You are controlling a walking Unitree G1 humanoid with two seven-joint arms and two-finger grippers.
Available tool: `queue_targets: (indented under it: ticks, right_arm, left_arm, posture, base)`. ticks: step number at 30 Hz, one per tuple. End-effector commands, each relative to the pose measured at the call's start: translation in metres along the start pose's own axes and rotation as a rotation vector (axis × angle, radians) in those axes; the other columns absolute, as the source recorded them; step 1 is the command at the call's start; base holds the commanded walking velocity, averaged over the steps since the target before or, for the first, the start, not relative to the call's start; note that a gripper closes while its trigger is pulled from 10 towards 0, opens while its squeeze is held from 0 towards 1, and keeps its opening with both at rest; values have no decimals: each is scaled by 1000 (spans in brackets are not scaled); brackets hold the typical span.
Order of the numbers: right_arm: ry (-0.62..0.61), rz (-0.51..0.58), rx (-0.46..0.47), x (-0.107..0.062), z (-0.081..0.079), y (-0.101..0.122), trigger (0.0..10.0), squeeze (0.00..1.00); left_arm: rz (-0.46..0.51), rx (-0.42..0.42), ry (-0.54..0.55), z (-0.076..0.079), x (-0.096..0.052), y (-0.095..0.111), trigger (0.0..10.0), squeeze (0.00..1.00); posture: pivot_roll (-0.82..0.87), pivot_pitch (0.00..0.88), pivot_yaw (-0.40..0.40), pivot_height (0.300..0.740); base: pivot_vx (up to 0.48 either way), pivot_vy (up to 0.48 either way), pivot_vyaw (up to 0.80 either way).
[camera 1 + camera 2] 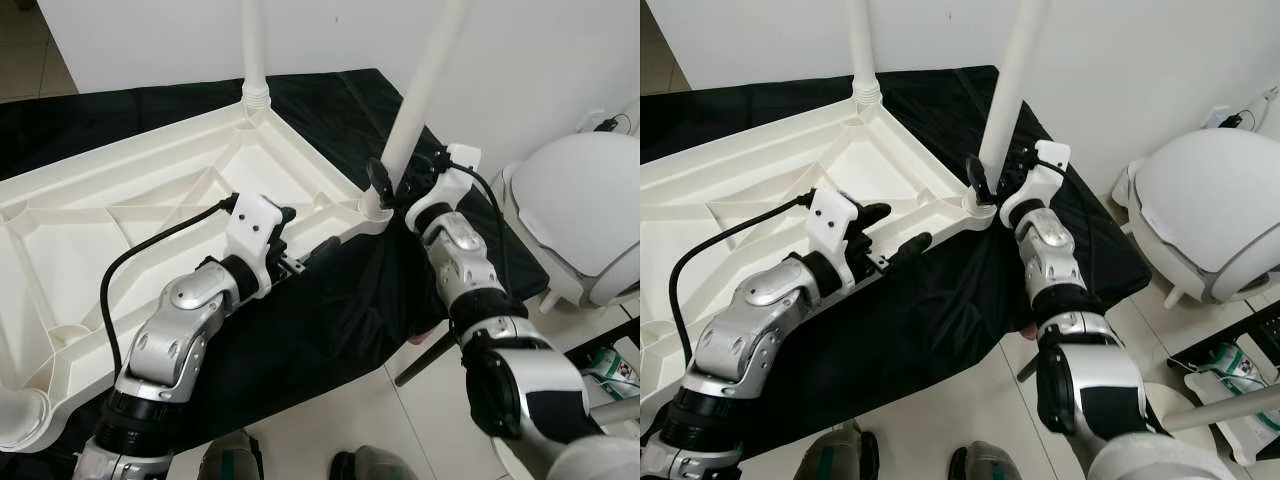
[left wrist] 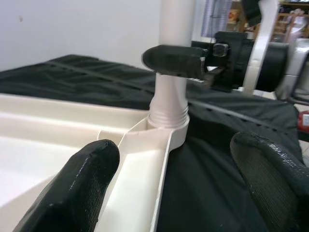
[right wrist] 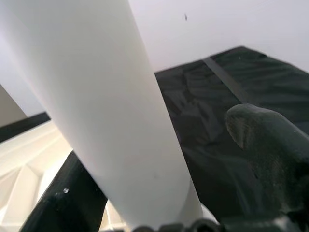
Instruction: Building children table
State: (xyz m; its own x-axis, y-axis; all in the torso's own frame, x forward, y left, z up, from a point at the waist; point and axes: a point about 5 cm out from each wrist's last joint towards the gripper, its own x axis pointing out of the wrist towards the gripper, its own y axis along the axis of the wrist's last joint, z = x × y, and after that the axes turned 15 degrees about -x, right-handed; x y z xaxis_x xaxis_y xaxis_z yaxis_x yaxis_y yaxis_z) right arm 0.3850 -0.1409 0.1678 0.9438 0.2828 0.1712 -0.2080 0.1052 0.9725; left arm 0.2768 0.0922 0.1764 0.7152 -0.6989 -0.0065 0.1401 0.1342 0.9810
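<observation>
The white plastic table (image 1: 120, 220) lies upside down on a black cloth (image 1: 330, 320). One white leg (image 1: 254, 50) stands in its far corner. Another leg (image 1: 425, 80) stands in the near right corner socket (image 2: 166, 123). My right gripper (image 1: 405, 175) is low on that leg, open, with one black finger (image 3: 270, 145) on each side and a gap showing beside the leg (image 3: 111, 111). My left gripper (image 1: 305, 235) is open at the table's near rim, a little left of that socket. Its fingers (image 2: 72, 188) straddle the rim.
A white rounded dome-shaped object (image 1: 580, 210) stands on the tiled floor at the right, close to my right arm. A white wall runs behind the table. Another white rounded piece (image 1: 20, 418) sits at the table's near left corner. My feet (image 1: 365, 467) are at the bottom edge.
</observation>
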Motion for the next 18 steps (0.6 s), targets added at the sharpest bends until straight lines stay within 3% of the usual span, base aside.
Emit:
queue_targets:
  ticks: [1, 4, 13, 18]
  right_arm:
    - [21, 15, 21, -1, -4, -2, 10000, 0]
    - [40, 18, 17, -6, -13, -7, 10000, 0]
    - [88, 43, 36, -12, -14, -9, 10000, 0]
    - [111, 54, -2, -15, -2, -7, 10000, 0]
  left_arm:
    - [27, -4, 122, -8, 1, 0, 10000, 0]
    - [40, -2, 164, -11, 1, 1, 10000, 0]
    - [41, 1, 167, -11, 0, 2, 10000, 0]
    - [34, 11, 151, -8, 2, 2, 10000, 0]
  posture:
    - [33, 38, -35, 740]
    - [29, 44, -36, 740]
    - [12, 45, -33, 740]
    - [6, 44, -39, 740]
  base:
    - [0, 0, 0]
    - [0, 0, 0]
    - [0, 0, 0]
    - [0, 0, 0]
